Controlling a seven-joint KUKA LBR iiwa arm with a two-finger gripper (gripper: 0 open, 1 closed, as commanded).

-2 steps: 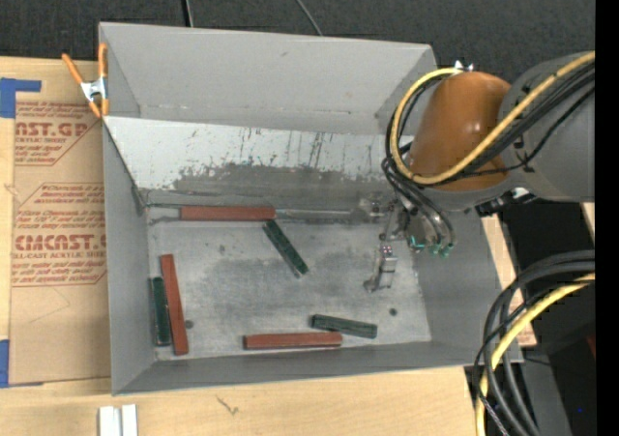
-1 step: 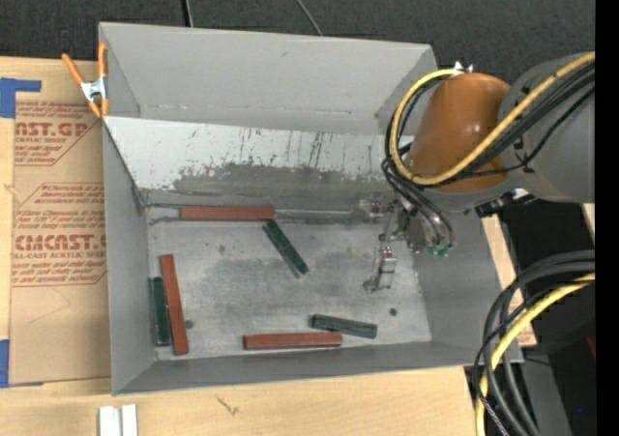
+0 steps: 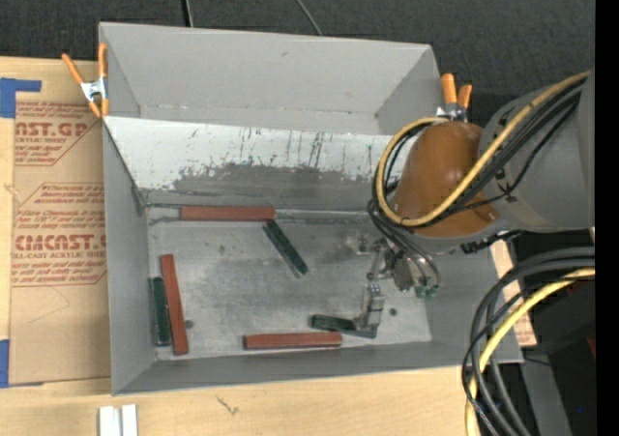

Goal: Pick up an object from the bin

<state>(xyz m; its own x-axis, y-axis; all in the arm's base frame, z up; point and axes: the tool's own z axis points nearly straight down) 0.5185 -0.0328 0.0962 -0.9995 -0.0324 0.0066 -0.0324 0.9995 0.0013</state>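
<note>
Orange cover (image 3: 430,178) on the arm's wrist stands highest, over the right edge of the bin (image 3: 261,67). Below it the gripper (image 3: 371,316) reaches down to the floor near the front right corner, at the right end of a dark green stick (image 3: 334,324) that lies flat, roughly along the front edge. Whether the gripper is clenched or released cannot be told, nor whether it touches that stick. Just beside the stick, nearer the front edge and further left, lies a front red stick (image 3: 290,340), parallel to that edge. A slanted green stick (image 3: 286,247) lies mid-floor, well apart from the gripper. A back red stick (image 3: 225,214) lies along the back edge. A left red stick (image 3: 172,304) and a left green stick (image 3: 158,311) lie side by side along the left edge.
</note>
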